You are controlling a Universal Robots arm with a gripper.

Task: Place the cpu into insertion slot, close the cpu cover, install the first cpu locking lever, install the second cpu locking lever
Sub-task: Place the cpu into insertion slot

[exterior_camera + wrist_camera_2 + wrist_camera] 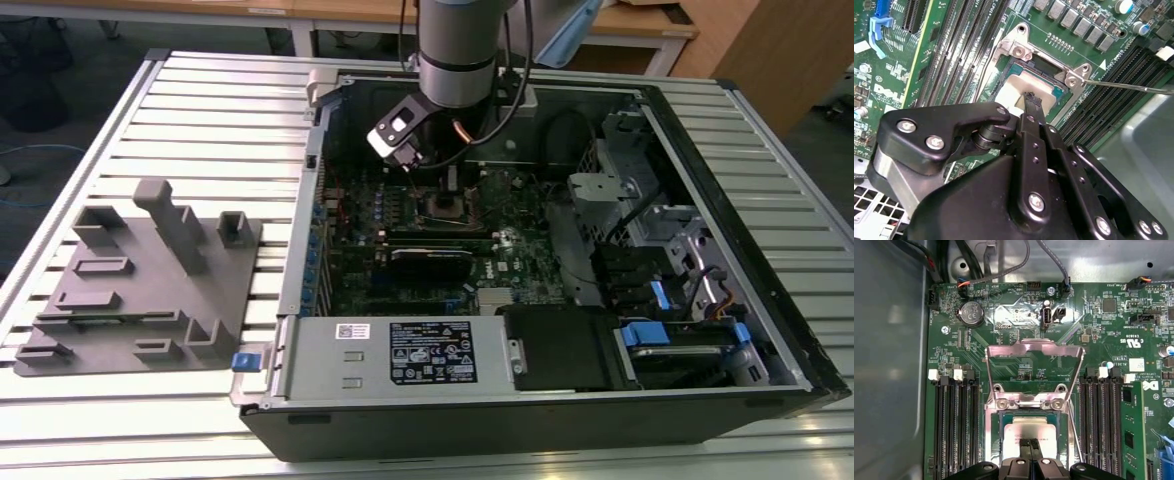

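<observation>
Gripper: black two-finger gripper [1031, 445] [1031, 99] on the grey arm [457, 50], lowered inside the open black computer case [747, 390].
Finger opening: clenched; in both wrist views the two tips lie flat against each other, closed on themselves rather than around any part.
Contact: the tips meet the top face of the cpu; whether they press on it or merely reach it cannot be told.
Cpu: small square chip with a silvery-grey metal top [1026, 430] [1014, 87], seated flat within the insertion slot.
Insertion slot: square dark socket with a thin metal rim [995, 437] [445, 208], on the green circuit board [1104, 330], between two banks of long black slots [956, 425].
Cpu cover: thin silvery metal frame [1034, 346], swung open on its hinge at the socket edge away from the gripper; bare board shows through its window.
Locking lever: thin steel rod [1134, 87], running from a socket corner bracket out over the black slots.
Surroundings: the case lies on a ribbed metal table [134, 110]; a grey moulded fixture [134, 280] sits beside it, toward the table edge on the exterior view's left.
</observation>
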